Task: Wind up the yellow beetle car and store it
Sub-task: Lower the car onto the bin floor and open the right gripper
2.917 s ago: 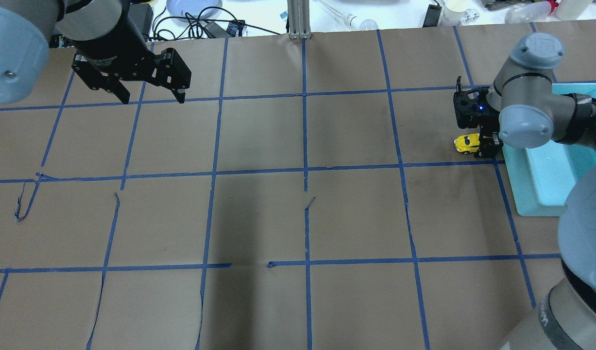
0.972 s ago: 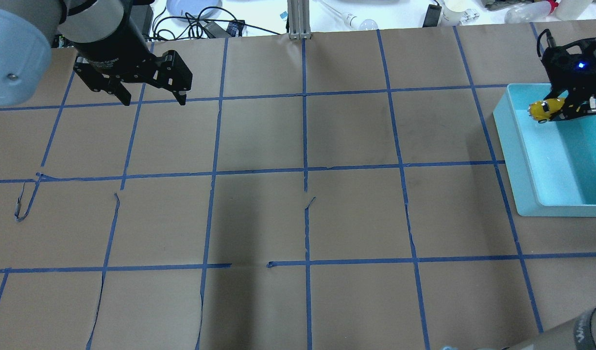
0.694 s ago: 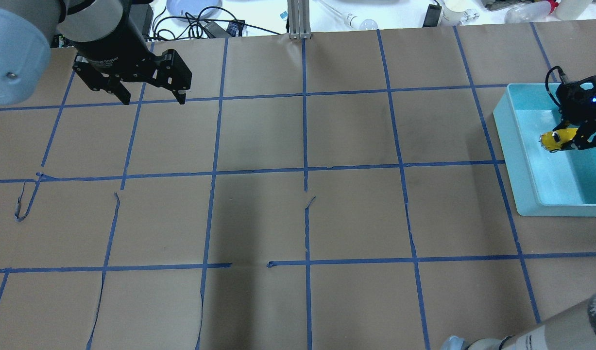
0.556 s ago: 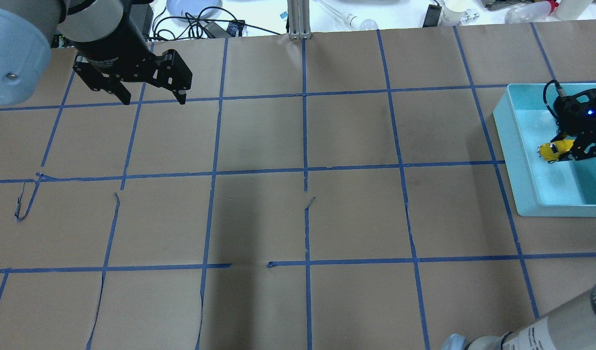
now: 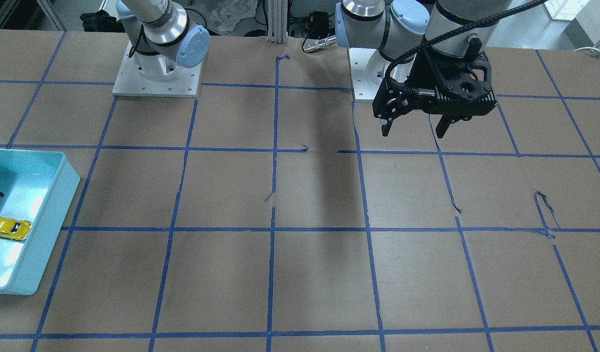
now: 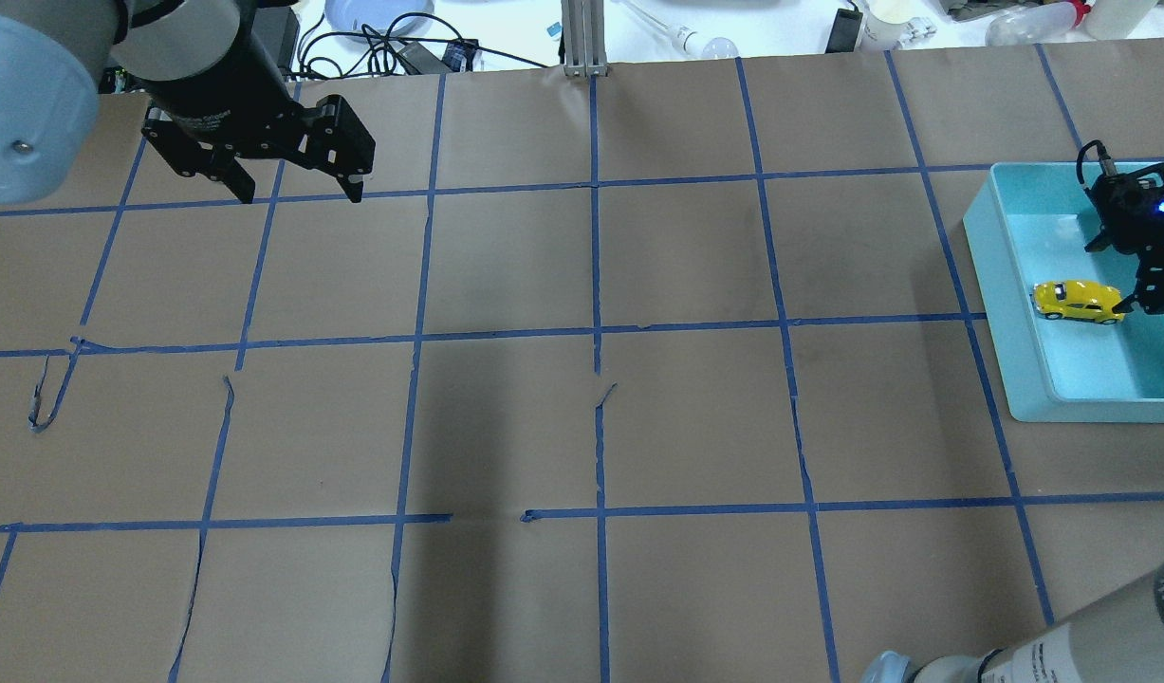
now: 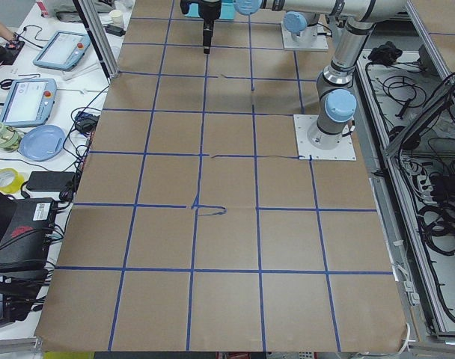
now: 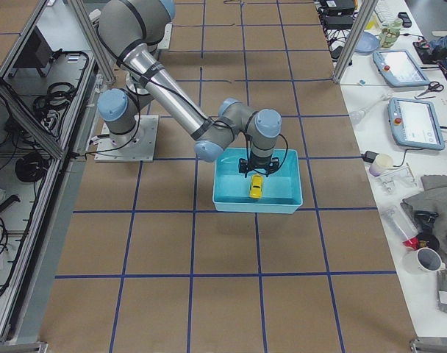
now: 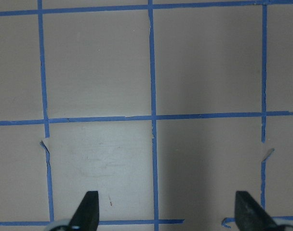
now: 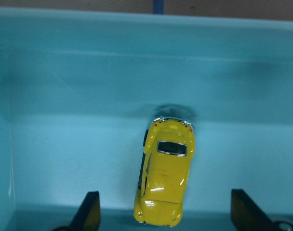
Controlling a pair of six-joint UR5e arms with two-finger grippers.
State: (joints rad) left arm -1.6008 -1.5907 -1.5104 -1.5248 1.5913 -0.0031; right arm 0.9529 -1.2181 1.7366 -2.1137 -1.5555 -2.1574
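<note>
The yellow beetle car [image 6: 1078, 301] lies on its wheels on the floor of the light-blue tray [image 6: 1008, 313] at the table's right side. It also shows in the front view [image 5: 7, 228] and the right side view [image 8: 256, 186]. My right gripper [image 6: 1122, 270] hangs open just above it inside the tray. In the right wrist view the car [image 10: 166, 173] sits between the spread fingertips [image 10: 88, 209], touching neither. My left gripper [image 6: 300, 194] is open and empty, hovering over the far left of the table [image 5: 414, 133].
The table is brown paper with a blue tape grid, torn in places [image 6: 46, 398]. Cables and a blue plate [image 6: 378, 11] lie beyond the far edge. My right arm's link [image 6: 1065, 645] crosses the near right corner.
My right gripper lifted the car off the table, carried it over the tray, lowered it and opened. The car now rests free on the tray floor. The left arm has not moved.
</note>
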